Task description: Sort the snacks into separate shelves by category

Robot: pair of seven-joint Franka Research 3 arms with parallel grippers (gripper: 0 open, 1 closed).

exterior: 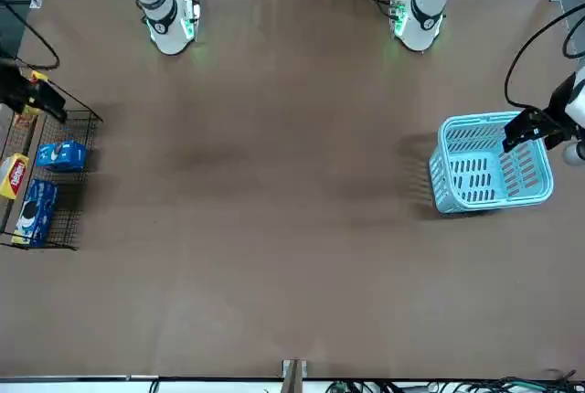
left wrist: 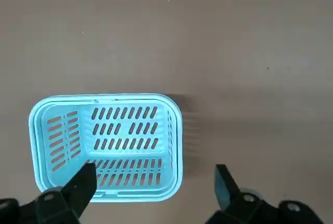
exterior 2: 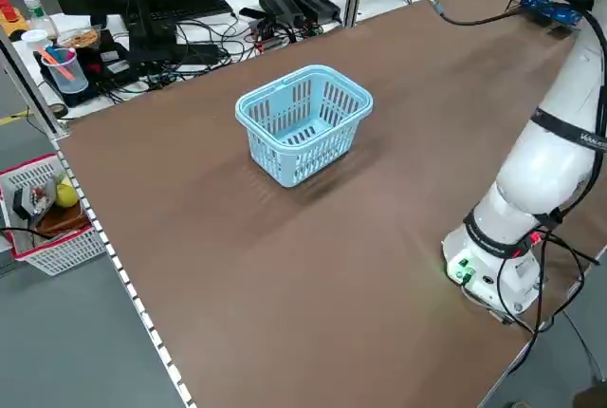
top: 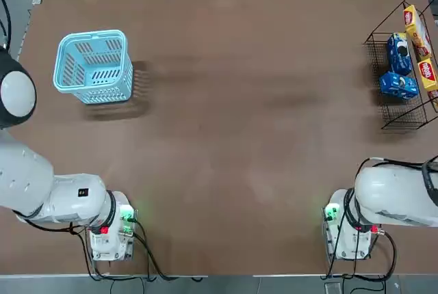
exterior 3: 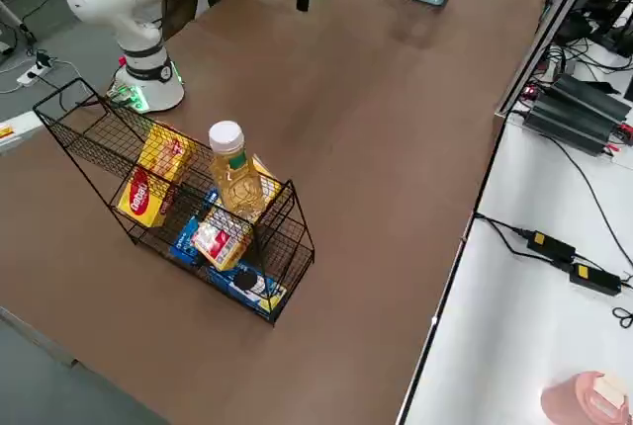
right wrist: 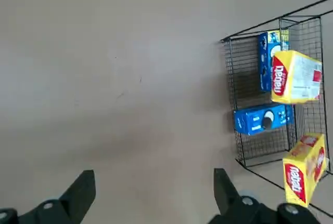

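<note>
Your right tool [right wrist: 151, 195] is wide open and holds nothing; it hangs above the bare tabletop [top: 239, 137], and the wire rack [right wrist: 270, 99] lies well apart from it, at the far right edge on that arm's side. Your left tool [left wrist: 156, 193] is also wide open and empty, over the light blue basket [left wrist: 104, 146], far from the rack. So the right arm is the nearer one, I think. In the rack, the blue packets [top: 398, 85] lie on the lower floor and the yellow boxes [top: 416, 31] on the higher one, one blue packet lying across the rack. A bottle [exterior 3: 235, 176] also stands in the rack.
</note>
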